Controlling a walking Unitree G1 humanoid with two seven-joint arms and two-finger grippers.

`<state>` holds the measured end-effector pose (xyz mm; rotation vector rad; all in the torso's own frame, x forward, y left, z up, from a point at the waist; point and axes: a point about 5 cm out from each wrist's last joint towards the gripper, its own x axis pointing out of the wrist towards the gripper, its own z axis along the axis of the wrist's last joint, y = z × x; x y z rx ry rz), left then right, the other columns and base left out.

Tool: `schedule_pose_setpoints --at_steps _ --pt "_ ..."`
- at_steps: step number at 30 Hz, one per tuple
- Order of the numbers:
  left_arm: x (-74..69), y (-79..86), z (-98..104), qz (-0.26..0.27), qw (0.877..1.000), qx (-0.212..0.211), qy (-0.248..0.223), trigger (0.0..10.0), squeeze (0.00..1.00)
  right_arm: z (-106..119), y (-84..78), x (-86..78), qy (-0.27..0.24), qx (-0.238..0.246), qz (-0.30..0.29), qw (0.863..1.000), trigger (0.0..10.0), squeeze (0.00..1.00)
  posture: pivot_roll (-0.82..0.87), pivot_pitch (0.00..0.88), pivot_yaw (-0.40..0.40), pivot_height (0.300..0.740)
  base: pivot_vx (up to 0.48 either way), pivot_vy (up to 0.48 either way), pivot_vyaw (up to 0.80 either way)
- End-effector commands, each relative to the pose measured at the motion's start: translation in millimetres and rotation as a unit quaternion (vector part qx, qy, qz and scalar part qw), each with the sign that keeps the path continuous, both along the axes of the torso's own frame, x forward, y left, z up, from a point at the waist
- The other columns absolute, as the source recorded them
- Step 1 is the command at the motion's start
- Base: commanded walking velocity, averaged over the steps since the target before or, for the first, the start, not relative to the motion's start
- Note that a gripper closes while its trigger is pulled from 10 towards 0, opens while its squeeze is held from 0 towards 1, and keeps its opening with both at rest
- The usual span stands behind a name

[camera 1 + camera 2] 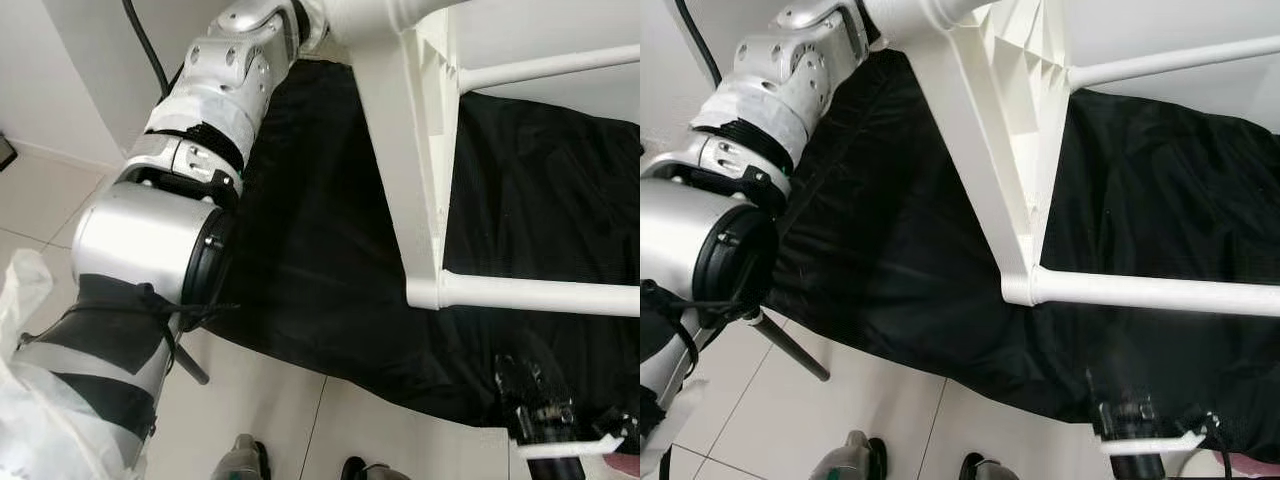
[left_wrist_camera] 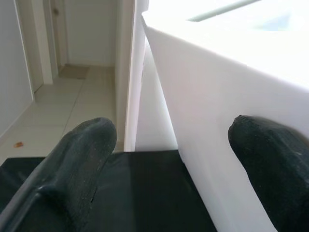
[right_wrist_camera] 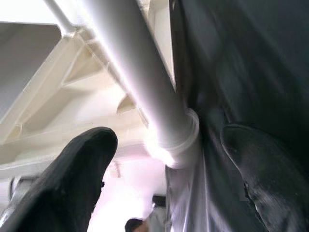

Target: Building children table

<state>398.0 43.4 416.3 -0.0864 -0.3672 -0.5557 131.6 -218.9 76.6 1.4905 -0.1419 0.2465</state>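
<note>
Left arm (image 1: 150,240) huge in frame, reaching up along white plastic table frame (image 1: 415,200), which lies tipped over black cloth (image 1: 300,250) on table top (image 1: 260,420). Left end effector (image 2: 169,164) spread open, one finger (image 2: 270,164) against flat white panel, other finger off it, not clamped. Right end effector (image 3: 164,179) also released, fingers either side of round crossbar (image 3: 140,72) near socket joint (image 3: 181,133). Looks like mid-assembly, bracing frame. Next probably: close on crossbar, push squarely into socket without twisting frame.

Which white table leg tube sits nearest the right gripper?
The lower white plastic leg tube, plugged into the frame's corner socket just above the right gripper. The other white tube runs higher, further from it.
</note>
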Motion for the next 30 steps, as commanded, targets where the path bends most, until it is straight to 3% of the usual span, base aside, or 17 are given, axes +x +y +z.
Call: schedule_pose_setpoints --at_steps 1,6,8,12,14,19,30 --pt "-4.6 -9.9 5.4 -0.032 0.999 0.004 -0.013 10.0 0.00 -8.5 19.8 -4.7 0.001 0.043 -0.001 0.999 10.0 0.00 0.03 0.156 -0.006 0.740 0.000 0.000 0.00" --pt "-7.9 -20.3 5.4 -0.055 0.998 0.004 -0.012 10.0 0.00 8.0 26.2 -8.9 -0.053 -0.009 0.041 0.998 10.0 0.00 0.03 0.158 0.002 0.740 0.000 0.000 0.00" --pt "-10.9 -29.4 3.8 -0.074 0.997 0.007 -0.010 10.0 0.00 20.9 27.5 -9.2 -0.089 -0.051 0.067 0.992 10.0 0.00 0.03 0.158 0.008 0.740 0.000 0.000 0.00" --pt "-12.6 -34.0 3.2 -0.082 0.997 0.009 -0.010 10.0 0.00 27.9 28.6 -9.5 -0.109 -0.072 0.085 0.988 10.0 0.00 0.04 0.158 0.015 0.740 0.000 0.000 0.00" --pt "-19.4 -51.2 2.7 -0.111 0.994 0.007 -0.005 10.0 0.00 43.9 26.3 1.8 -0.141 -0.105 0.093 0.980 10.0 0.00 0.04 0.154 0.019 0.740 0.000 0.000 0.00" --pt "-26.6 -64.7 5.0 -0.133 0.991 0.009 -0.011 10.0 0.00 58.0 30.4 18.1 -0.168 -0.127 0.098 0.973 10.0 0.00 0.05 0.152 0.019 0.740 0.000 0.000 0.00" --pt "-25.4 -65.1 -1.4 -0.133 0.991 0.021 -0.007 10.0 0.00 67.3 37.4 22.7 -0.190 -0.144 0.111 0.965 10.0 0.00 0.05 0.157 0.014 0.740 0.000 0.000 0.00"
